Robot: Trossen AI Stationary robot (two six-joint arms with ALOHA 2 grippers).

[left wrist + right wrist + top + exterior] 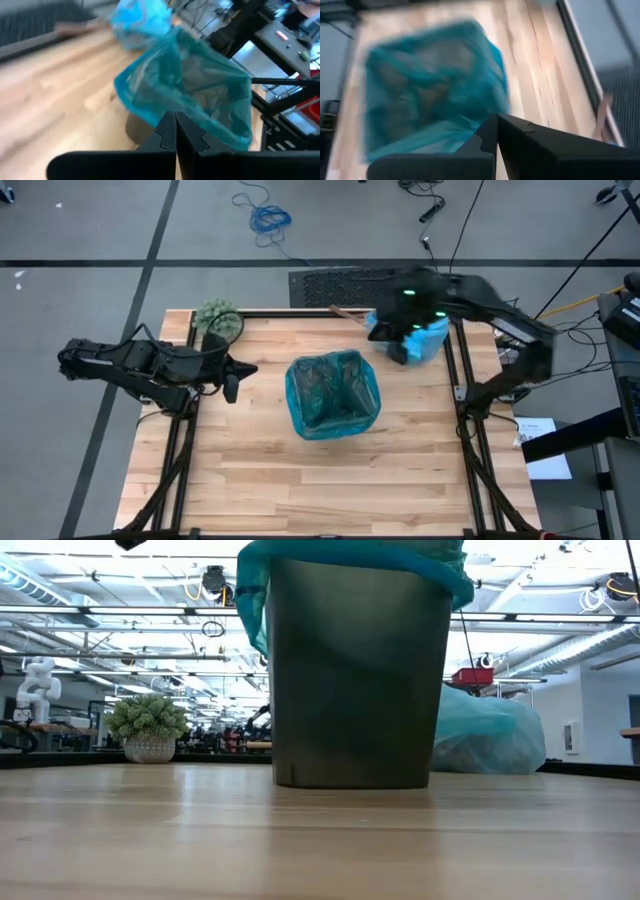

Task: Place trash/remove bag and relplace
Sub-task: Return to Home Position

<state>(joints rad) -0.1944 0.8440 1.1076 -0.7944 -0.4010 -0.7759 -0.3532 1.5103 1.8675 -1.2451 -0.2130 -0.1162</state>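
Two bags are seen on the table (pixel 300 490): a darker teal-green liner (pixel 333 395) is stretched over the rim of the dark bin (pixel 360 680) at the table's middle, and the bag (pixel 428 338), light sky-blue and bulging, is set on the boards near the far right corner, only a little apart from the bin. The trash cannot be made out; only pale shapes are hinted at through the lower part of the bag in the low view, where the bin's inside is hidden by its wall and its top is cut off by the picture's edge. The right gripper (pixel 496 122) is held above the far right part of the table, close to the bag; its fingers are pressed together on nothing, though in the high view its outline is hard to follow and whether the bag is touched cannot be told. The left gripper (pixel 175 120) is held over the left side, near the bin, clenched and empty. A green ball-shaped plant (pixel 216 320) in a pale pot is stood at the far left corner. The surface is made of pale wooden planks framed by black rails (pixel 455 380); a grey floor (pixel 80 240) strewn with cables (pixel 268 218) is seen around it, and an open hall with ceiling pipes (pixel 120 610) is seen behind
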